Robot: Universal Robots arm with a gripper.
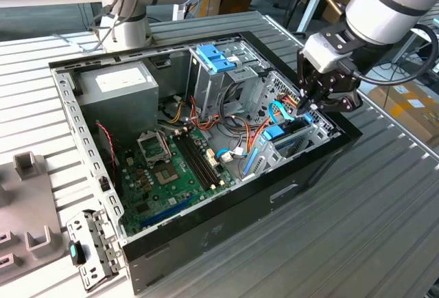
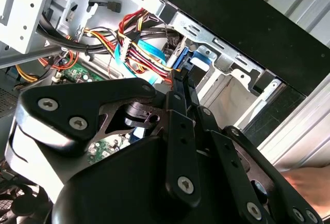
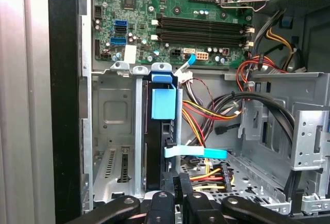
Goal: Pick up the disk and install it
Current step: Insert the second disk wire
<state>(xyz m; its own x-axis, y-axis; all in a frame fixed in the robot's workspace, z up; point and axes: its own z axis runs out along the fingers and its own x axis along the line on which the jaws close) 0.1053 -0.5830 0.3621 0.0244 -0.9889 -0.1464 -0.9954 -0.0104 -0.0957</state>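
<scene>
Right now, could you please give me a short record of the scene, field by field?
setting: open computer case lying on a slatted metal table
gripper: gripper lowered into the case corner at the exterior view's right
disk: disk with blue rails standing on edge in the metal bay, directly below the gripper
fingers: tips at the disk's upper end; closed or nearly so; whether they grip anything cannot be told
motherboard: green motherboard on the case floor
power supply: grey box in the far corner
cables: red, yellow and orange wires beside the disk
</scene>
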